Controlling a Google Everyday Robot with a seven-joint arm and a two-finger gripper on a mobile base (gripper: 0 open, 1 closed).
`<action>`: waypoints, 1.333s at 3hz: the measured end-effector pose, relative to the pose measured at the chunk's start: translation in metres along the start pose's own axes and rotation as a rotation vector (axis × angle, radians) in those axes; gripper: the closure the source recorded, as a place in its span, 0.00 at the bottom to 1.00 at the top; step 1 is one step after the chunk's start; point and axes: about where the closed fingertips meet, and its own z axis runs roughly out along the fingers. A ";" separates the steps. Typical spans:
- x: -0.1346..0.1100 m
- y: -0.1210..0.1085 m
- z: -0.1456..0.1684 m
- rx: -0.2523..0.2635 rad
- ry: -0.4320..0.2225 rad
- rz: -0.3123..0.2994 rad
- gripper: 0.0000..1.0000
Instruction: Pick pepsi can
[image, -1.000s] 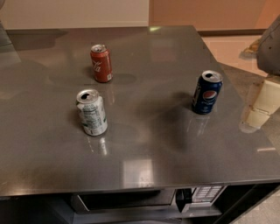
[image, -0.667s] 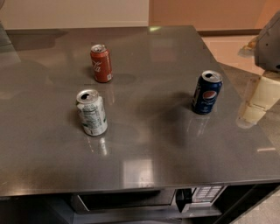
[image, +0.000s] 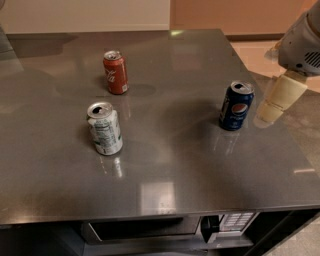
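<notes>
The pepsi can (image: 235, 105) is dark blue with a round red-white-blue logo and a silver top. It stands upright on the right part of the grey table (image: 165, 165). My gripper (image: 276, 101) hangs just to the right of the can, a short gap away, with a cream-coloured finger (image: 280, 96) pointing down toward the table. It holds nothing.
A red cola can (image: 115, 72) stands at the back left. A white and silver can with a greenish label (image: 104, 128) stands at the front left. A microwave (image: 165, 229) sits under the table's front edge. The table's right edge is close to the gripper.
The gripper has moved left, closer to the pepsi can. The cans have not moved.
</notes>
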 end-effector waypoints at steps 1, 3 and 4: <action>-0.002 -0.020 0.019 -0.013 -0.044 0.041 0.00; 0.002 -0.040 0.061 -0.050 -0.081 0.113 0.00; 0.001 -0.040 0.081 -0.087 -0.103 0.137 0.00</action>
